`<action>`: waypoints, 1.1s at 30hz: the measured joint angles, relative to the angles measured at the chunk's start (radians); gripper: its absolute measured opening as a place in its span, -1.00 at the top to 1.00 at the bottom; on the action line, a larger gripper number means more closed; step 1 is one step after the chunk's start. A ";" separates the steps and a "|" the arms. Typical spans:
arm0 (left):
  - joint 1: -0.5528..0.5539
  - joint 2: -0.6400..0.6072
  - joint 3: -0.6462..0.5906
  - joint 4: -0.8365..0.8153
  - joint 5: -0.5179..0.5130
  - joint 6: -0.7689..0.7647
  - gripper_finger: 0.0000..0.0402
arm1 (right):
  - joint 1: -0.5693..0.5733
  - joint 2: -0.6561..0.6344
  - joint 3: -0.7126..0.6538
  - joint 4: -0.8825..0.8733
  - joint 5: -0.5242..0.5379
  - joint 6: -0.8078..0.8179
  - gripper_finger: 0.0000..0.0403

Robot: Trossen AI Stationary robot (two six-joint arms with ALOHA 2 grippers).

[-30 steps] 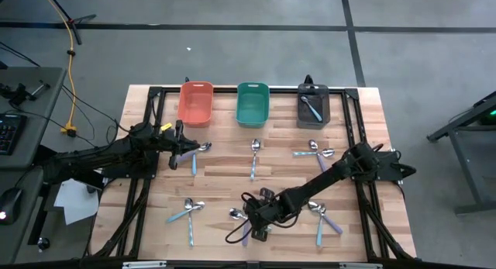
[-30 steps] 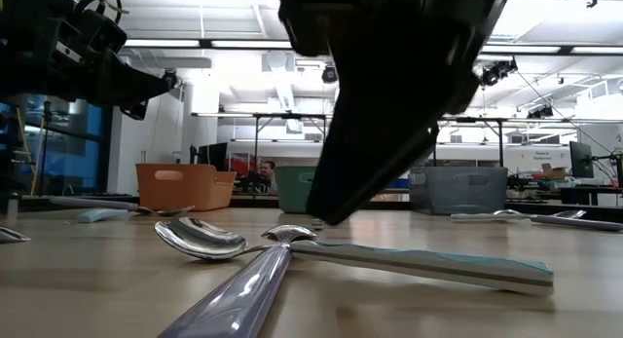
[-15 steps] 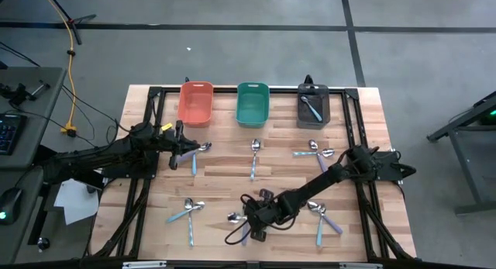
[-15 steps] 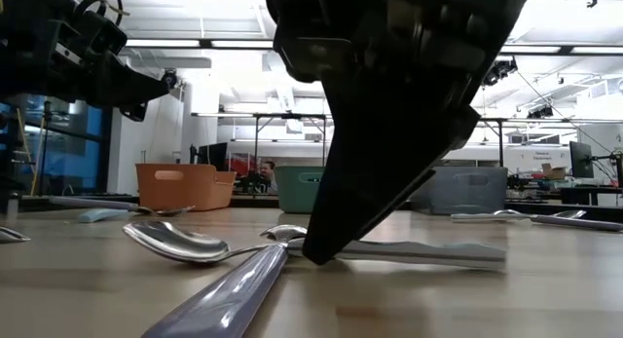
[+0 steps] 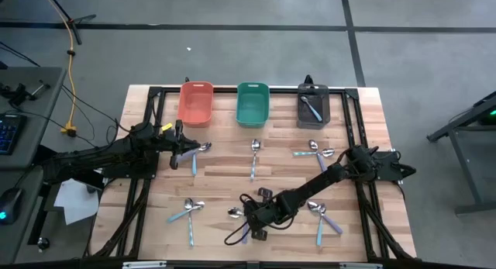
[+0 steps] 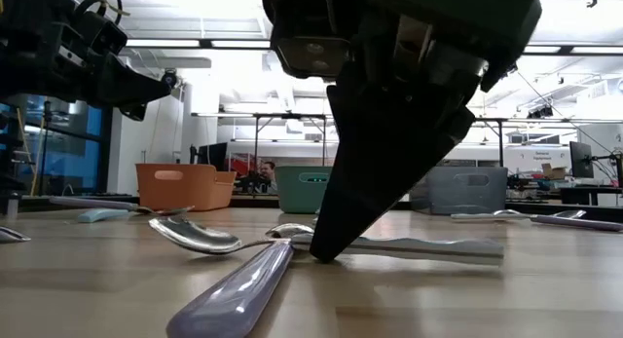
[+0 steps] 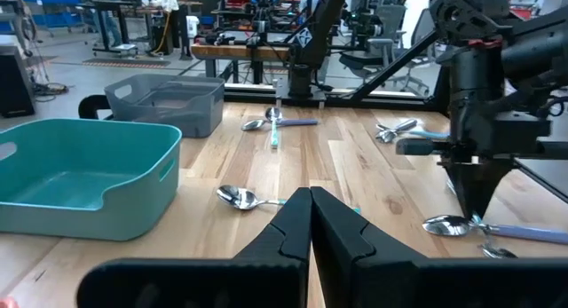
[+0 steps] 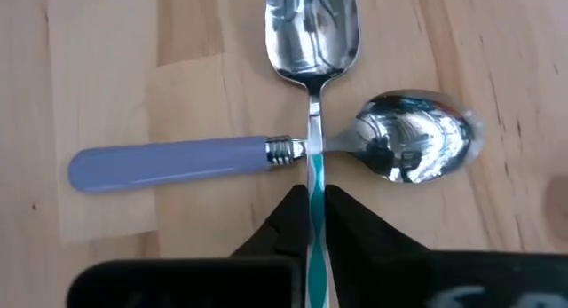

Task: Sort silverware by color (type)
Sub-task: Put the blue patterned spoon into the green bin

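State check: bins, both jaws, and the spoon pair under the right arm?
Orange bin: empty.
Teal bin: empty.
Grey bin: holds one blue-handled spoon.
Right gripper: jaws shut on teal-handled spoon.
Purple-handled spoon: flat on table, crossed by the teal one.
Left gripper: jaws shut, empty.

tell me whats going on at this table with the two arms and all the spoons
A two-armed robot is sorting pastel-handled metal spoons into an orange bin, a teal bin and a dark grey bin. The right hand is down at the near middle of the wooden table, closed on the teal-handled spoon that lies crossed over a purple-handled spoon. The left hand waits closed near the orange bin. One blue-handled spoon already lies in the grey bin.
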 joint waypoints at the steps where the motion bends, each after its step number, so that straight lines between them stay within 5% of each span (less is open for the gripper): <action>1: 0.000 0.000 0.000 0.000 -0.001 0.000 1.00 | 0.000 0.002 0.012 -0.008 0.000 -0.010 0.96; 13: 0.000 0.000 0.000 0.000 -0.002 -0.001 1.00 | -0.073 -0.004 0.267 -0.272 0.047 -0.117 0.98; 23: 0.000 0.000 0.000 0.000 -0.030 0.000 1.00 | -0.354 -0.007 0.434 -0.540 0.100 -0.300 0.98; 33: 0.000 0.000 0.000 0.002 -0.042 0.002 1.00 | -0.680 -0.044 0.427 -0.517 0.100 -0.267 0.98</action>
